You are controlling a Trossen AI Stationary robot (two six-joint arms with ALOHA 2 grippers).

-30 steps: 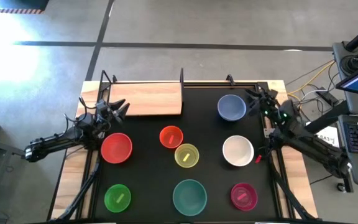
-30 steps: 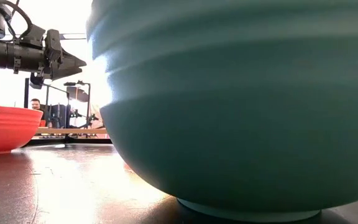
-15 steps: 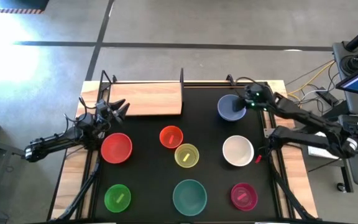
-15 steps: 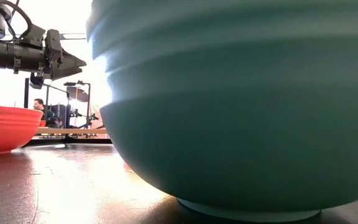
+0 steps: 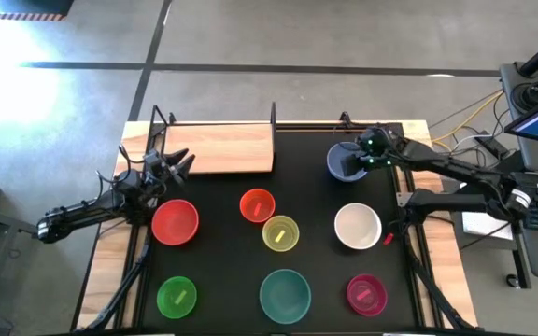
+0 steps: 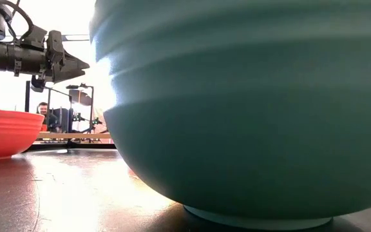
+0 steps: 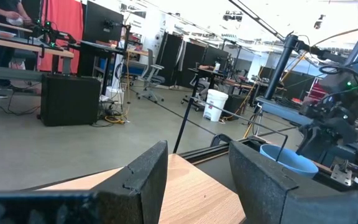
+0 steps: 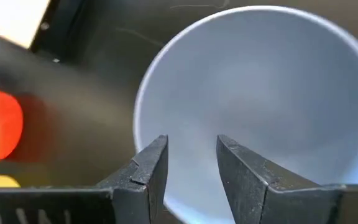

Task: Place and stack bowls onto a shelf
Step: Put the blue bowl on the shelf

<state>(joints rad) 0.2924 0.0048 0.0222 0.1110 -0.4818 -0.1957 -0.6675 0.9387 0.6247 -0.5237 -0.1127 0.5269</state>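
Now | right gripper (image 8: 188, 152) jaws parted, empty, over smooth round blue bowl (image 8: 253, 99) | left gripper (image 7: 194, 168) jaws wide, empty

Blue bowl (image 5: 346, 161), red bowl (image 5: 175, 222), teal bowl (image 5: 285, 295), black mat (image 5: 222, 271)

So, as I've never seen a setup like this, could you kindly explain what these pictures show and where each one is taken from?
It is a robot with two dark arms at a table, each ending in a two-finger claw. One camera looks straight down, one sits at table height, and one rides on each wrist.

On the black mat lie eight bowls; the low camera is nearly filled by the teal bowl. At the back left stands an empty wooden shelf.

The right claw hovers open over the blue bowl, holding nothing. The left claw waits open by the shelf, near the red bowl, also holding nothing.
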